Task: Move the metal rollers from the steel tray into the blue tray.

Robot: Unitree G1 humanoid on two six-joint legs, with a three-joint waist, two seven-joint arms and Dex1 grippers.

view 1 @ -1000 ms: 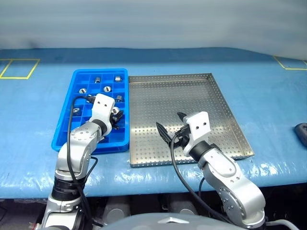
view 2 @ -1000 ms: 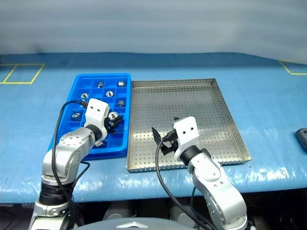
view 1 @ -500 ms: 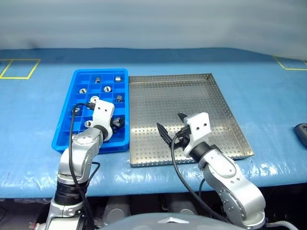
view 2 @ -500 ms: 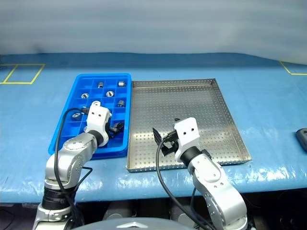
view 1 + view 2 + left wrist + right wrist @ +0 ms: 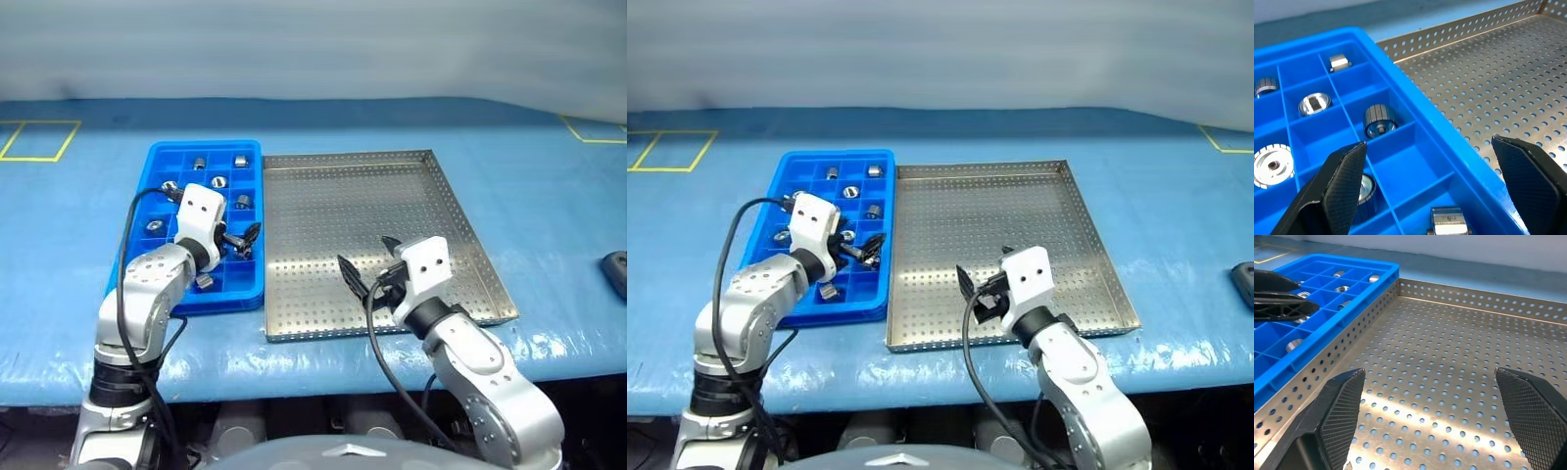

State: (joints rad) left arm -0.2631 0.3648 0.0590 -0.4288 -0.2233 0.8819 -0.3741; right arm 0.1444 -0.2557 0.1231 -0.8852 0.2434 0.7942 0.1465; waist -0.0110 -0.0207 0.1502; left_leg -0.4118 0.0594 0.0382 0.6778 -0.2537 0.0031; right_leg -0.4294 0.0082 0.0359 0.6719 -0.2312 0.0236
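Dark object (image 5: 616,272) cut off at right edge, unidentifiable

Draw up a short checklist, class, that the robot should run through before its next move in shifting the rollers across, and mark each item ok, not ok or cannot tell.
1. Left tool open and empty: ok; its fingers stand wide over the blue tray.
2. Right tool open and empty: ok, above the steel tray.
3. Rollers sit inside compartments of the blue tray: ok for those that show.
4. Steel tray holds no more rollers: ok as far as its floor shows; the part under the right arm is hidden.
5. The two trays lie side by side, level: ok.
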